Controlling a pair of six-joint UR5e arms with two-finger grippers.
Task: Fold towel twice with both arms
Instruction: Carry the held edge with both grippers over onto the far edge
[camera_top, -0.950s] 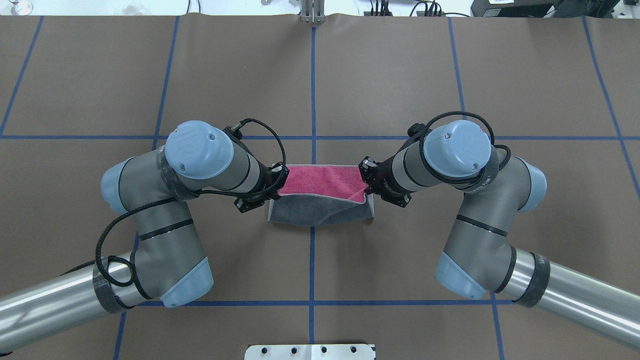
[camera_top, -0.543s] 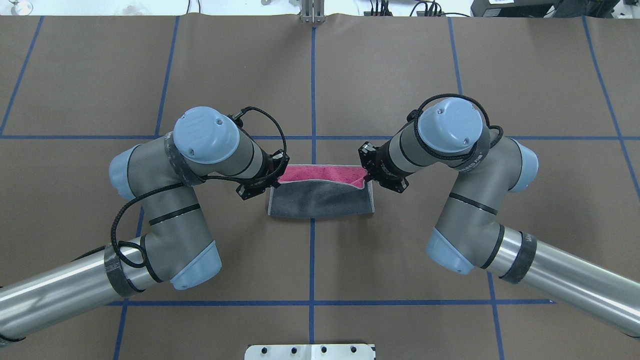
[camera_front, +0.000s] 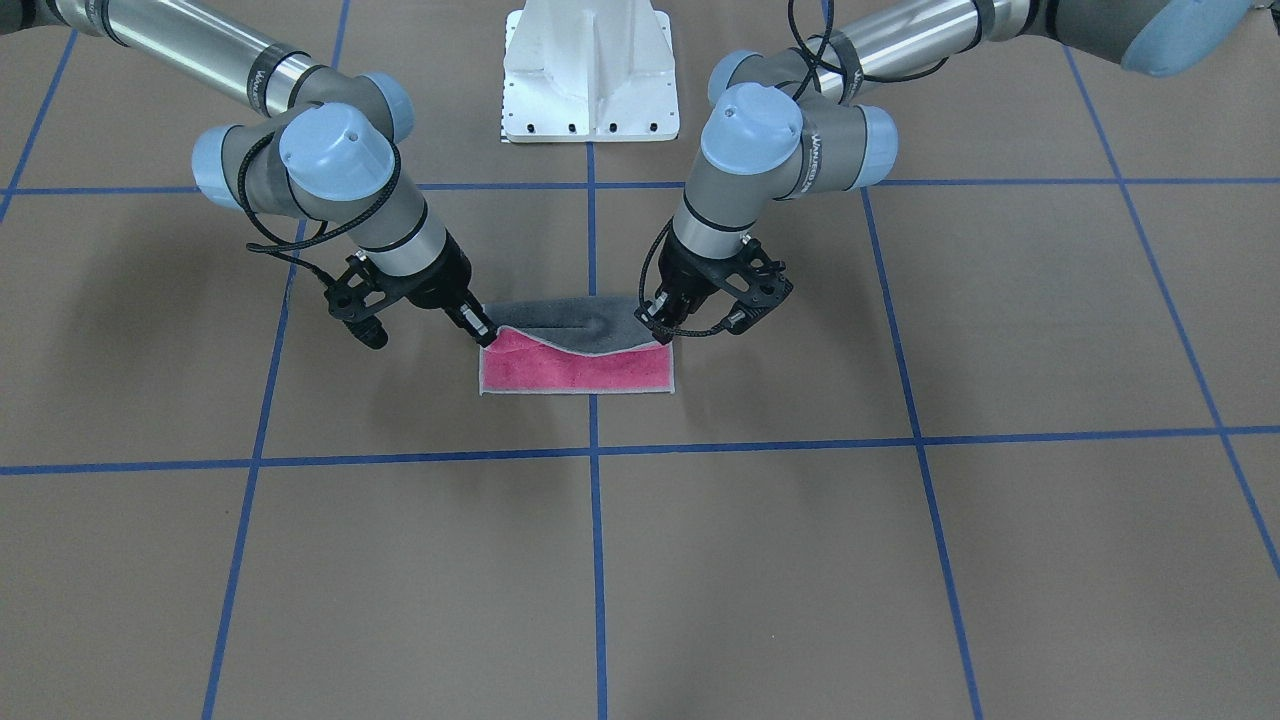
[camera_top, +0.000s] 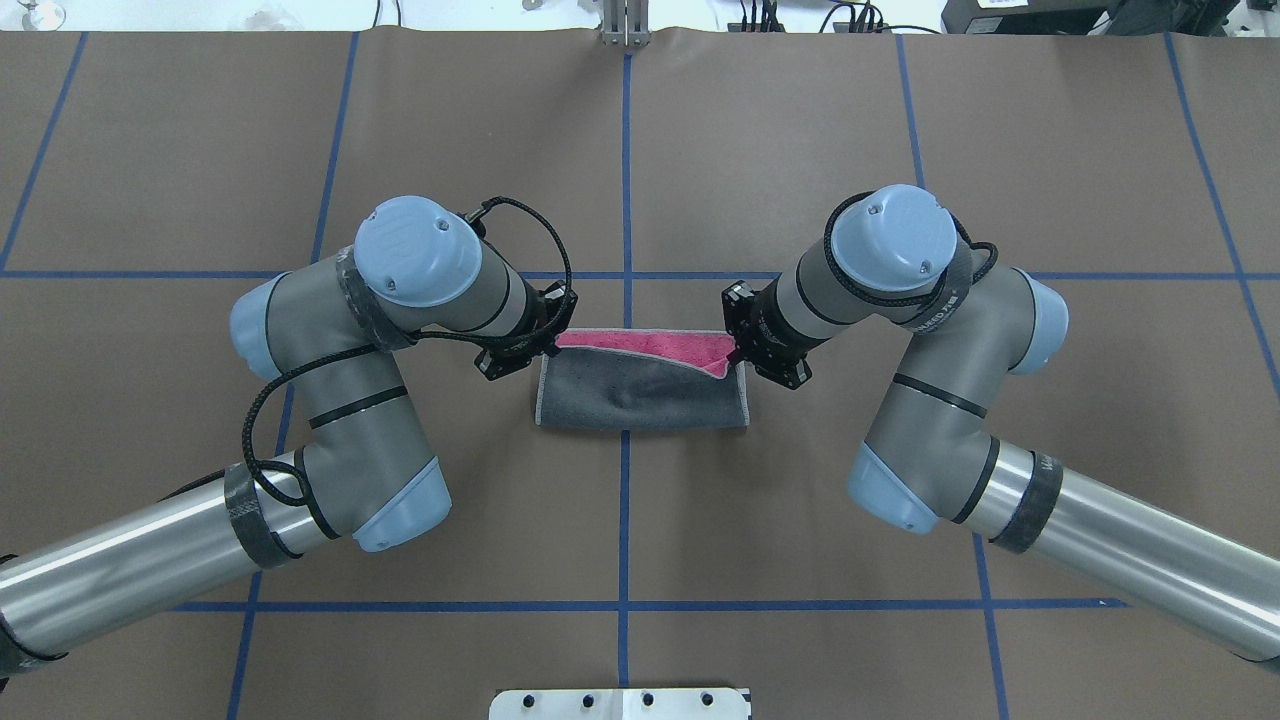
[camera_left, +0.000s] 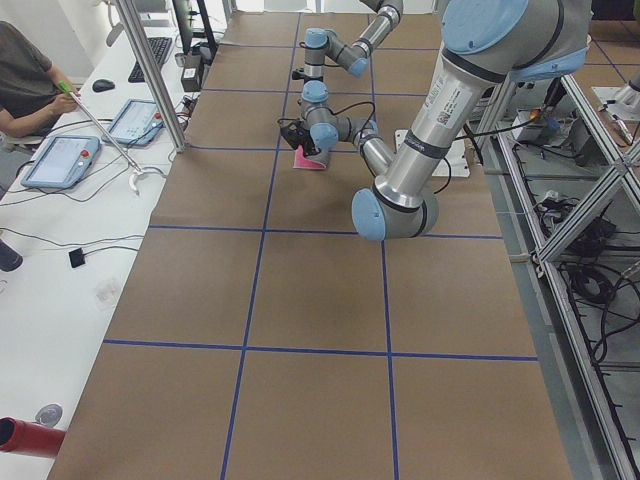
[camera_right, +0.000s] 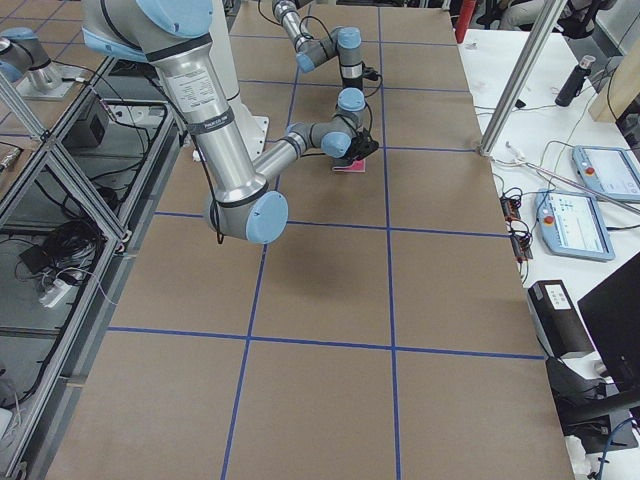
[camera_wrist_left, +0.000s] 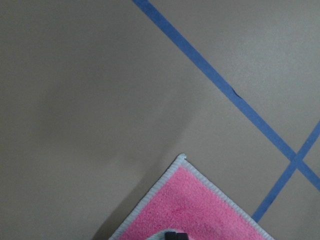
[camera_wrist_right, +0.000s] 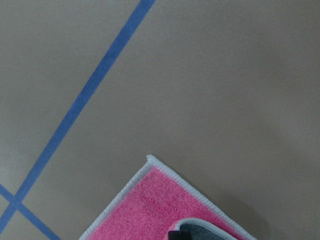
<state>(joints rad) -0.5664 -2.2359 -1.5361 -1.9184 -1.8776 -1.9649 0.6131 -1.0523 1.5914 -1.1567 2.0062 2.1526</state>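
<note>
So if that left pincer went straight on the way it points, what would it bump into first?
Probably the pink bottom layer of the small pink-and-grey terry towel, right beneath the left pincer, then the brown table. Depth is hard to judge.

1 towel (camera_top: 640, 395), 2 arms (camera_top: 345, 420) (camera_top: 930, 420) (w/ 2 claws (camera_front: 655, 328) (camera_front: 487, 335))

Your left gripper (camera_top: 547, 343) reaches in from 8 o'clock, your right gripper (camera_top: 735, 352) from 4 o'clock, both pinched low on towel (camera_top: 640, 395) corners.

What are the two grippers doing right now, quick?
Left gripper: closed, holding a towel corner.
Right gripper: closed, holding the other corner.
</note>
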